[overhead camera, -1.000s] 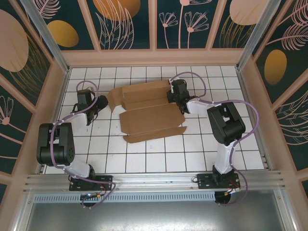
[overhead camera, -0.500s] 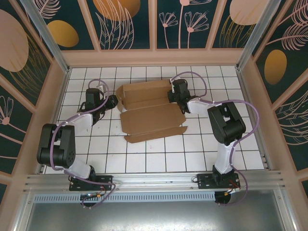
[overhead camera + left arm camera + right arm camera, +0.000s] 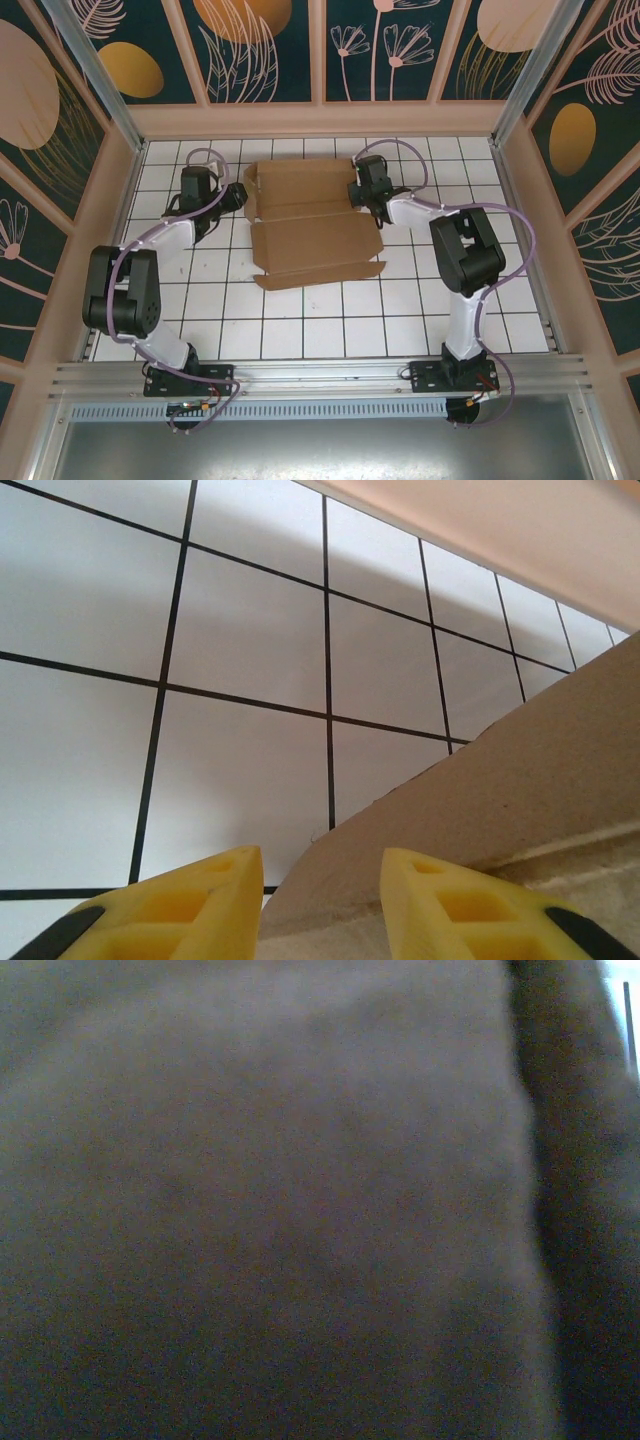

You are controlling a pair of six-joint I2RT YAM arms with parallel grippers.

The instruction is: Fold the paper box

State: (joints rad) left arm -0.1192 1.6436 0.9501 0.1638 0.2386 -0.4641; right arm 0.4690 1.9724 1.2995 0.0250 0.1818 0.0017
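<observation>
My left gripper [image 3: 233, 194], fingers part-spread, has swung in to the left flap of the paper box [image 3: 312, 235] near the far edge of the tabletop [image 3: 400, 310], while my right gripper [image 3: 357, 196], pressed shut, pins the box, so the flap looks ready to raise.

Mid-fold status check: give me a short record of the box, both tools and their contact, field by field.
paper box: brown cardboard sheet lying on the table, not yet closed up
table: white tiles, dark grid lines
left tool: at the box's far left corner, open, with a cardboard flap edge running in between its yellow fingers
right tool: at the box's far right edge, shut, with cardboard very close to its camera; cannot tell whether it pinches any
</observation>
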